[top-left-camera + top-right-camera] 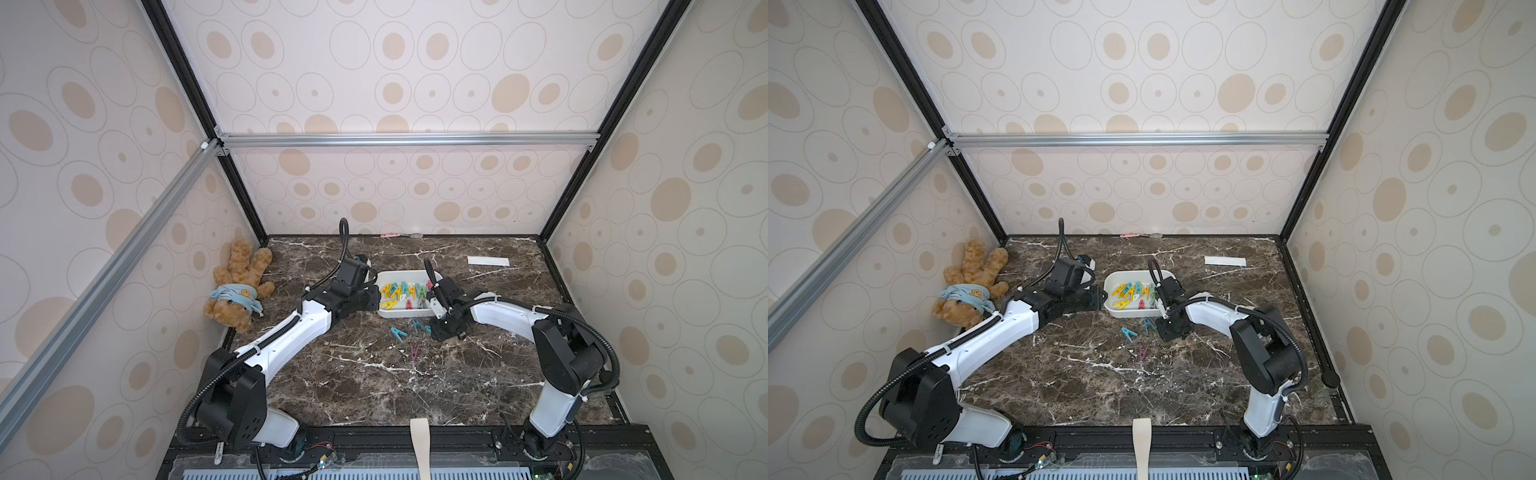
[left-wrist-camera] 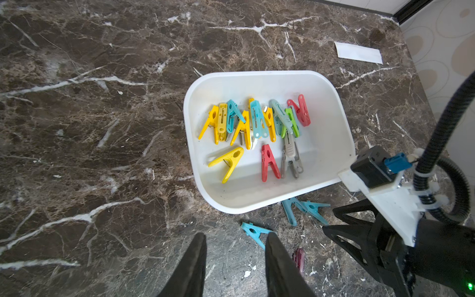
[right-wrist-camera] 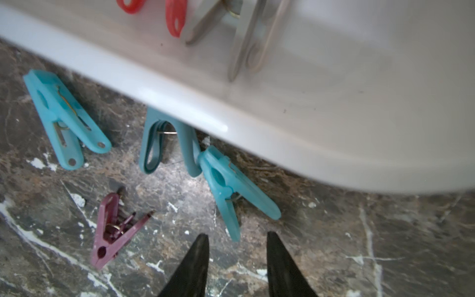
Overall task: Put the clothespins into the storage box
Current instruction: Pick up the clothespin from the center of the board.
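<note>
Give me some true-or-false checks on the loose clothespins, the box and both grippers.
1. Every plastic spring clothespin is in the white rounded plastic storage box. False: three teal clothespins and one purple clothespin lie on the dark marble table.
2. The right gripper grips a teal clothespin. False: it is open and empty.
3. The left gripper is open and empty. True.
4. Red clothespins lie in the box. True.
</note>
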